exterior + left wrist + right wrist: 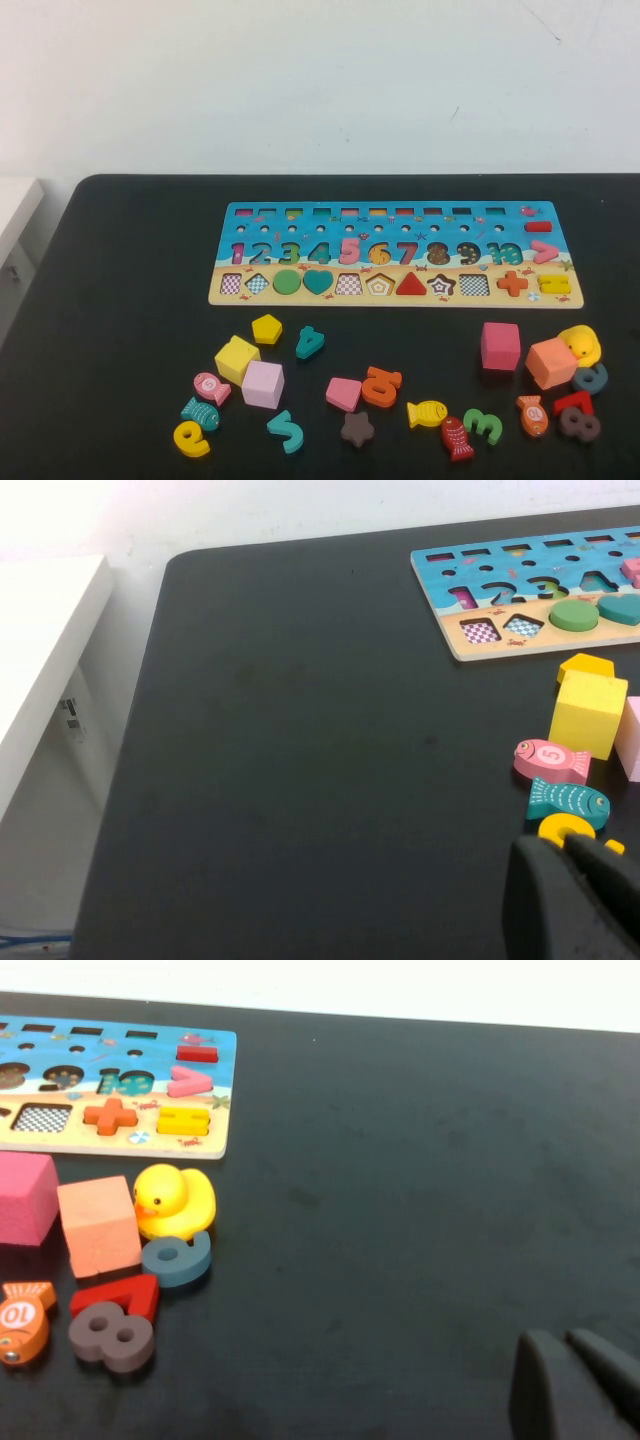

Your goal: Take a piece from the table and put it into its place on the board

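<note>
Resting on matte black table [120, 300], flat yellow wooden pentagon [267, 328], apex toward 12 o'clock, at 8 o'clock of glossy board [400, 215], left gripper [570, 852] pressed together, right gripper [570, 1345] pressed together, both low, off the pieces.

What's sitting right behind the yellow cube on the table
The yellow pentagon lies just behind the yellow cube, toward the board. In the left wrist view, the cube hides its near edge.

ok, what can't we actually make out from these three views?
- Both arms: outside the high view's frame.
- Left gripper: shut, low at the left wrist view's edge, mostly cropped.
- Right gripper: shut, likewise cropped in the right wrist view.
- Piece: in the left wrist view, half hidden behind the yellow cube.
- Board: small prints too tiny to read.
</note>
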